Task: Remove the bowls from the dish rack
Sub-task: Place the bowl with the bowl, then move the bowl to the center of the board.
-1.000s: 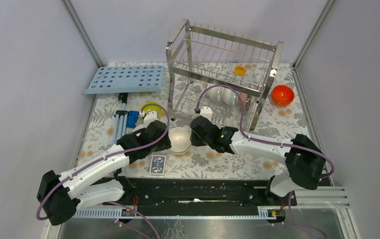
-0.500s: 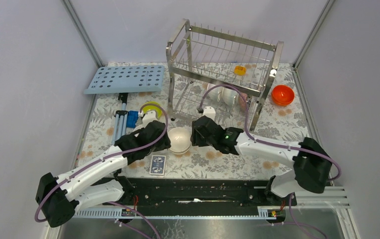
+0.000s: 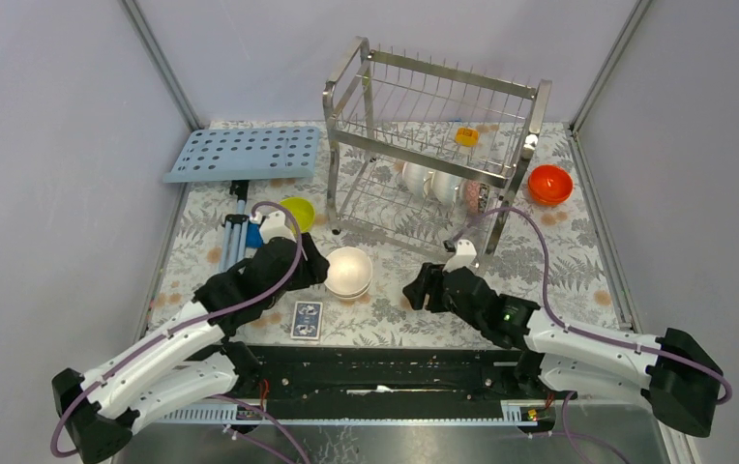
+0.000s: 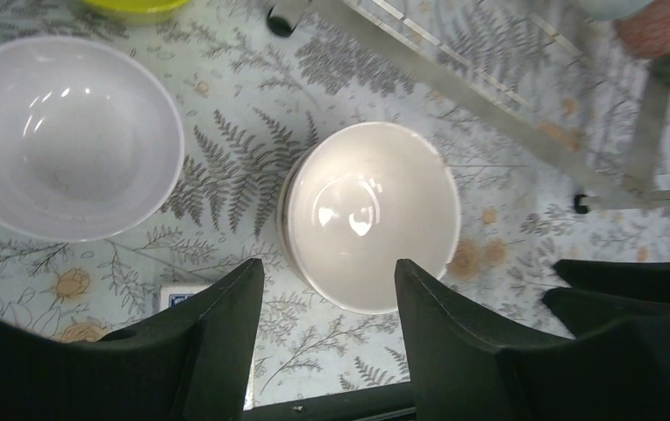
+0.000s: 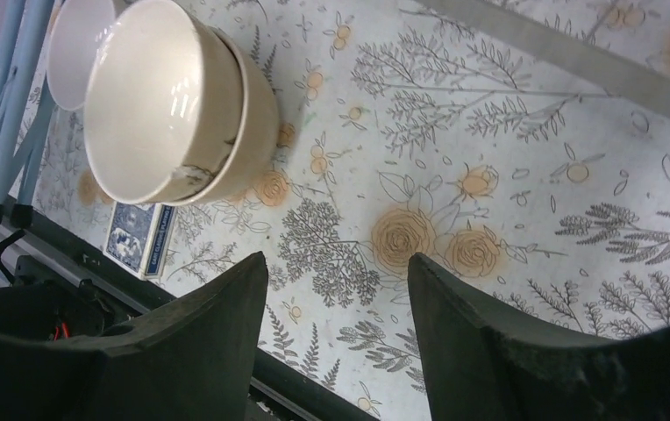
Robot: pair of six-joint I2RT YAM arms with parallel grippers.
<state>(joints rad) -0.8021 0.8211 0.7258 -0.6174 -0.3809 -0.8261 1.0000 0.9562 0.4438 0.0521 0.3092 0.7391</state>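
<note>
So the left pincer (image 4: 330, 272) has its jaws apart and empty, sitting just left of the stack of 2 beige bowls (image 4: 371, 210) on the tabletop (image 3: 549, 256). The right pincer (image 5: 338, 263) is spread too, with nothing in it, near the stack's right side. A white bowl (image 4: 68, 140) sits just left of the stack. The yellow-green bowl (image 3: 298, 211) is a bit farther back and the orange-red bowl (image 3: 549, 182) is right of the dish rack (image 3: 332, 111). Several white bowls (image 3: 433, 184) and a patterned one (image 3: 474, 195) stand on edge in the rack's lower tier — those are what's left.

My guess is they're stiff, glossy, slick, chippable and not heavy. I'd pinch the upper rim with 1 finger inside and 1 outside, then lift clear of the wires.

Writing — nothing readable. The blue card pack (image 3: 306, 319) near the stack shows only a pattern.
</note>
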